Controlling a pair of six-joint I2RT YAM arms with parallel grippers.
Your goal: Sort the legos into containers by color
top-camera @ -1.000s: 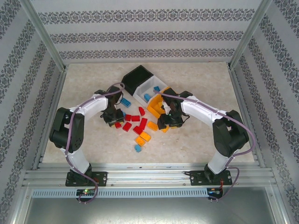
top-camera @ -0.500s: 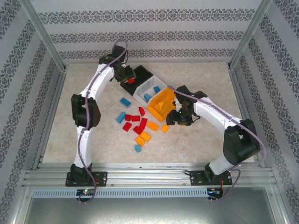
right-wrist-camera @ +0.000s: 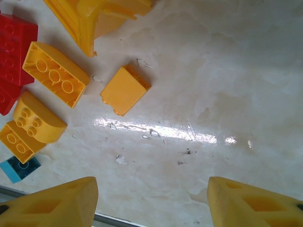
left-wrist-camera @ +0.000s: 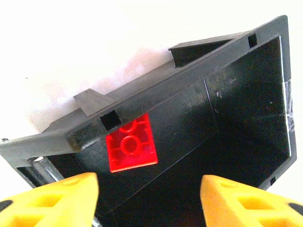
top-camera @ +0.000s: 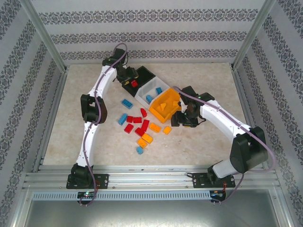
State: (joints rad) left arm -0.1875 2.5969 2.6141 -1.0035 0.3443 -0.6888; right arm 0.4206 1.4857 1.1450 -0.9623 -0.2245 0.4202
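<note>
Since a small red plastic brick [left-wrist-camera: 130,146] lies inside the black open-top plastic bin [left-wrist-camera: 246,109], with the left hand [left-wrist-camera: 149,196] spread and empty above it, that drop looks finished. Next, I judge, comes the flat orange plastic brick [right-wrist-camera: 125,90] loose on the pale counter [right-wrist-camera: 222,85] near the orange-yellow bin [right-wrist-camera: 90,23]. The right hand [right-wrist-camera: 151,198], spread and empty nearby, must centre over it, lower and close.

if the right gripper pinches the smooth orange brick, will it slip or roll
Likely rigid: the orange brick looks like hard plastic. Its glossy studless face may slip. Lying flat on the table, it probably won't roll.
</note>
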